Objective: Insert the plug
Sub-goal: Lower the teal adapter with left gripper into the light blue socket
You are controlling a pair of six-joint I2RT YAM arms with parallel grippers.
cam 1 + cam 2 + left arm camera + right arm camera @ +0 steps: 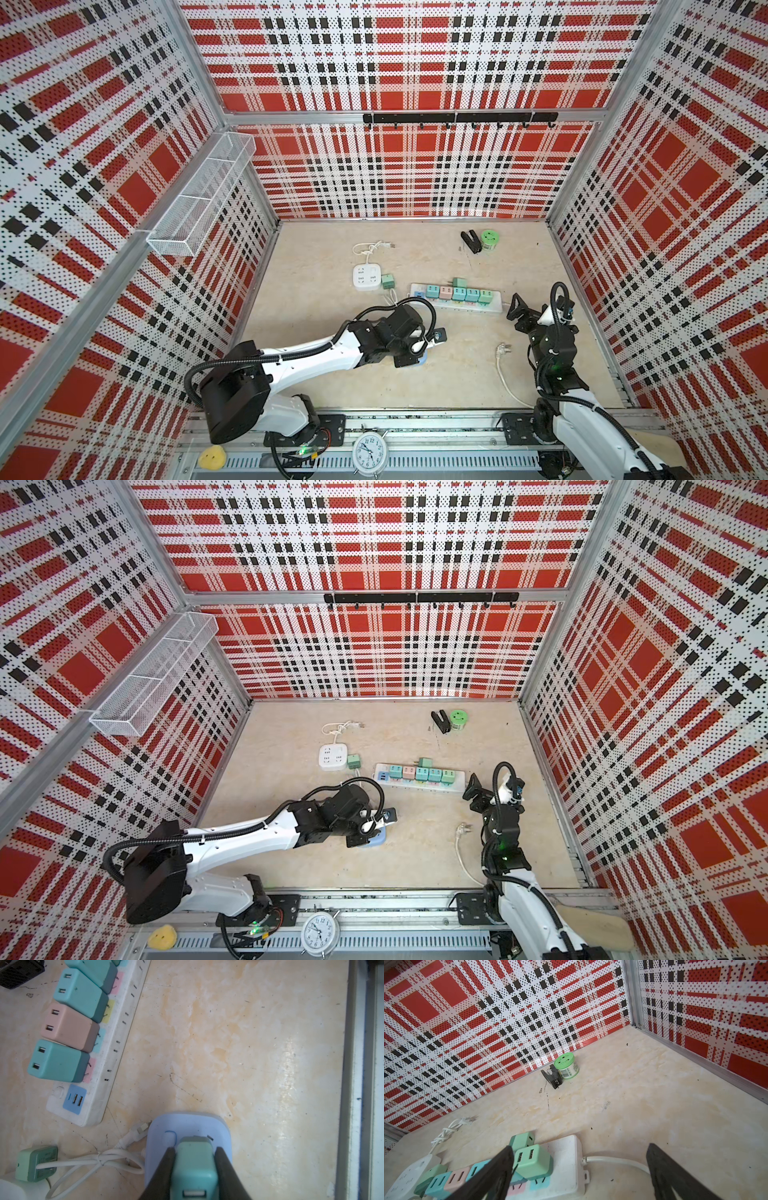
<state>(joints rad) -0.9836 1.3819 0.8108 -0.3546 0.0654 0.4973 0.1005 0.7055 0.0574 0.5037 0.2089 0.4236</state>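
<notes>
In the left wrist view my left gripper (194,1148) is shut on a teal plug (194,1165), one dark finger on each side. The plug's far end meets the top face of a pale blue socket block (187,1124); its prongs are hidden. In both top views the arm covers most of that block (420,360) (377,840). A long white power strip (494,306) with several pastel plugs in it lies beyond. My right gripper (517,309) (580,1149) hangs open and empty over the strip's cable end (564,1159).
A white square socket (366,276) with a coiled cord sits at the back left, a green plug (387,281) beside it. A black clip (470,242) and a green jar (490,240) stand near the back wall. A loose white cable (503,365) lies by the right arm.
</notes>
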